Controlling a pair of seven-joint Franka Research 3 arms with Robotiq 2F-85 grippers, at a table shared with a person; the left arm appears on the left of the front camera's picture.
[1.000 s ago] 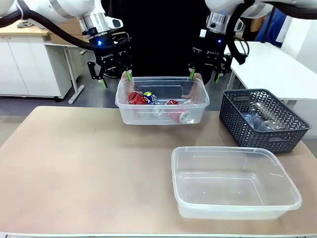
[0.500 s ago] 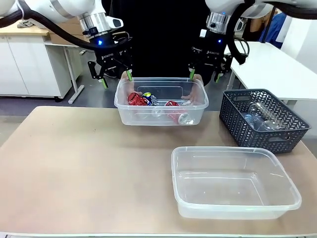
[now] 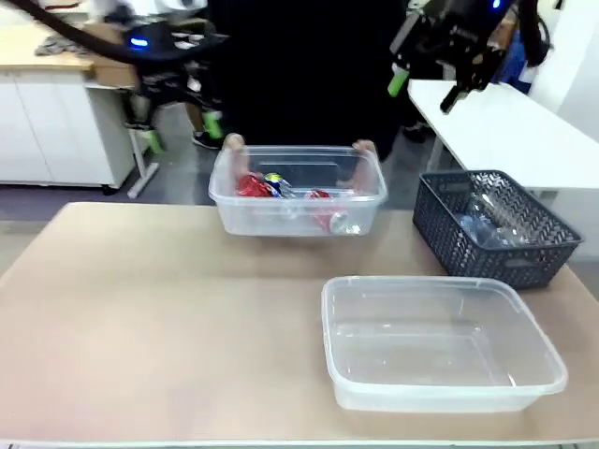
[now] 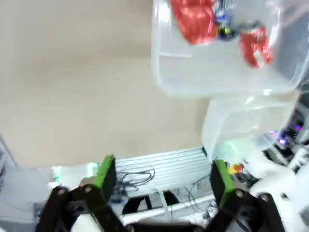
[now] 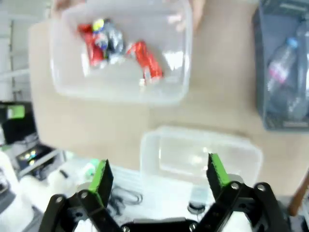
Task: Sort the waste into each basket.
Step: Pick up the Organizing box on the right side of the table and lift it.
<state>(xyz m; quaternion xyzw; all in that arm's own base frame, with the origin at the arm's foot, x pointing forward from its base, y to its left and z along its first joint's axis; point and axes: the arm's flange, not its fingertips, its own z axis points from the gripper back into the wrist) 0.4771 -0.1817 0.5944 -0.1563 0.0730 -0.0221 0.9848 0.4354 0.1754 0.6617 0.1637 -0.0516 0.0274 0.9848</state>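
Note:
A clear basket sits at the table's far middle, a person's hands on its two ends. In it lies the waste: crushed red cans, a blue and yellow piece and a silver one. A second clear basket stands empty at the near right. My left gripper hangs open, high up and left of the filled basket. My right gripper is open, high at the right. The left wrist view has the open left gripper above the waste basket. Under the open right gripper lie the red cans and the empty basket.
A dark grey lattice basket at the far right holds clear plastic bottles, one with a small label. A white table stands behind it. The table's left half is bare tan surface.
Both arms have lifted up and outward, away from the ends of the filled basket. The person's hands still hold that basket, which has shifted slightly left.

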